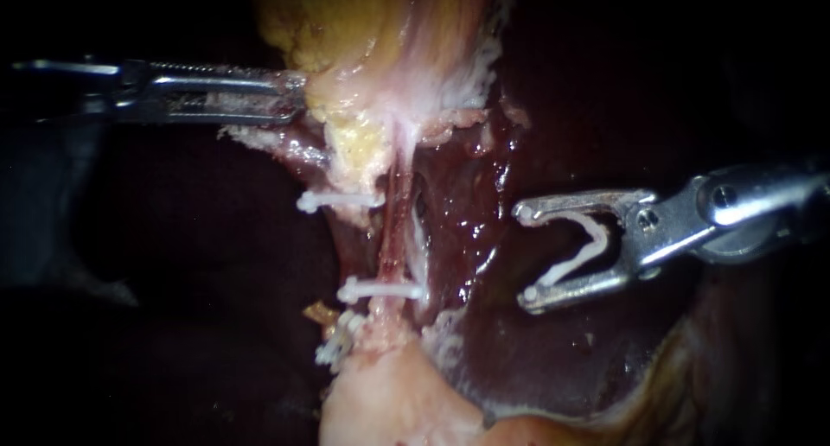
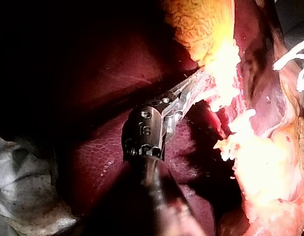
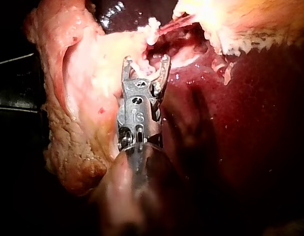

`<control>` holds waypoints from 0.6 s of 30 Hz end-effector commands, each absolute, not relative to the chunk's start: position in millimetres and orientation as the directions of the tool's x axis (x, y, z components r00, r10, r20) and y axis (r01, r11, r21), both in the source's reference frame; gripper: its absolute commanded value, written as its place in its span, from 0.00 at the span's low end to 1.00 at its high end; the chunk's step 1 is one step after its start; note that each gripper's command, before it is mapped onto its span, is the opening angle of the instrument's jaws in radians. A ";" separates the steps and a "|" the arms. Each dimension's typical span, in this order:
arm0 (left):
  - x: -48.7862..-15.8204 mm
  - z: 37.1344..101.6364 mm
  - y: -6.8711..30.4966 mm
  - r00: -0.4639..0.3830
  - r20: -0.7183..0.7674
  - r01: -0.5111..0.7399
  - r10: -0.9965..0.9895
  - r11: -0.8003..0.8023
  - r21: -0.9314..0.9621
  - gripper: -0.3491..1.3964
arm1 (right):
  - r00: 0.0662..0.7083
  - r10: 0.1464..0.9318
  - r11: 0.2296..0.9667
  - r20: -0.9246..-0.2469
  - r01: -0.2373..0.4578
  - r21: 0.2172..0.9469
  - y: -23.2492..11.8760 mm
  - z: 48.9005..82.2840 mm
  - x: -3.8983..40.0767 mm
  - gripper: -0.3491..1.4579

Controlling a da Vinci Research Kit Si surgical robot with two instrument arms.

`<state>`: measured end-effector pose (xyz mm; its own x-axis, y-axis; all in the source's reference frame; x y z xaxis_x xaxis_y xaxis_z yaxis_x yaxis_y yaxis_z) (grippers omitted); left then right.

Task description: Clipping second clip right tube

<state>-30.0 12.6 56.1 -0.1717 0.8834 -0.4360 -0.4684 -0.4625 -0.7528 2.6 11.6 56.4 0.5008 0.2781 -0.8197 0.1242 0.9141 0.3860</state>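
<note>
My left instrument (image 1: 298, 96) comes in from the left, its jaws shut on the edge of the pale yellow gallbladder (image 1: 363, 31); the left wrist view shows the same grip (image 2: 197, 82). Below it a thin reddish tube (image 1: 393, 230) runs downward, with a whitish strand beside it. One white clip (image 1: 339, 200) crosses high and another white clip (image 1: 380, 289) lower down. My right instrument (image 1: 525, 254) hovers to the right of the tube, apart from it. Its jaws stand wide and hold an open white clip (image 1: 579, 251) along their inner sides, also seen in the right wrist view (image 3: 144, 61).
Dark red liver (image 1: 553, 359) lies behind and to the right of the tube. More white clip material (image 1: 337, 344) sits at the tube's lower end, above a pale pink tissue mass (image 1: 389, 403). The left side is dark.
</note>
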 end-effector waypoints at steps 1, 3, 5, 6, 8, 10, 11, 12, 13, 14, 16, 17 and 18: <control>-29.6 55.6 12.8 -0.173 -0.433 -0.464 0.885 -0.461 -0.756 0.00 | 0.501 0.278 0.914 -0.820 0.124 0.386 11.6 56.4 2.6 0.47; -28.8 54.6 13.3 -0.174 -0.429 -0.461 0.886 -0.458 -0.760 0.00 | 0.501 0.278 0.914 -0.820 0.124 0.386 11.6 56.4 2.6 0.47; -27.5 53.1 14.2 -0.162 -0.428 -0.469 0.889 -0.451 -0.759 0.00 | 0.501 0.278 0.914 -0.820 0.124 0.386 11.6 56.4 2.6 0.47; -26.9 52.2 14.7 -0.152 -0.430 -0.471 0.890 -0.447 -0.760 0.00 | 0.501 0.278 0.914 -0.820 0.124 0.386 11.6 56.4 2.6 0.47; -25.3 50.3 16.1 -0.122 -0.433 -0.478 0.893 -0.435 -0.763 0.00 | 0.501 0.278 0.914 -0.820 0.124 0.386 11.6 56.4 2.6 0.47; -24.1 48.9 16.9 -0.104 -0.444 -0.479 0.890 -0.436 -0.762 0.00 | 0.501 0.278 0.914 -0.820 0.124 0.386 11.6 56.4 2.6 0.47; -23.5 48.1 17.3 -0.098 -0.453 -0.481 0.886 -0.441 -0.758 0.00 | 0.501 0.278 0.914 -0.820 0.124 0.386 11.6 56.4 2.6 0.47; -23.2 47.7 17.5 -0.094 -0.458 -0.481 0.884 -0.443 -0.756 0.00 | 0.501 0.278 0.914 -0.820 0.124 0.386 11.6 56.4 2.6 0.47; -23.0 47.3 17.6 -0.091 -0.458 -0.481 0.885 -0.441 -0.758 0.00 | 0.504 0.277 0.915 -0.818 0.122 0.385 11.6 56.4 2.6 0.47; -23.0 47.1 17.5 -0.090 -0.462 -0.481 0.882 -0.445 -0.756 0.00 | 0.503 0.277 0.914 -0.818 0.125 0.386 11.6 56.4 2.6 0.47; -23.2 47.1 17.3 -0.089 -0.463 -0.483 0.882 -0.445 -0.754 0.00 | 0.498 0.280 0.913 -0.821 0.127 0.389 11.6 56.4 2.9 0.47; -23.4 47.2 17.1 -0.088 -0.464 -0.485 0.881 -0.445 -0.753 0.00 | 0.497 0.281 0.912 -0.821 0.129 0.390 11.6 56.4 3.1 0.47; -23.6 47.3 17.0 -0.088 -0.465 -0.486 0.881 -0.445 -0.752 0.00 | 0.497 0.281 0.911 -0.821 0.130 0.391 11.6 56.4 3.3 0.47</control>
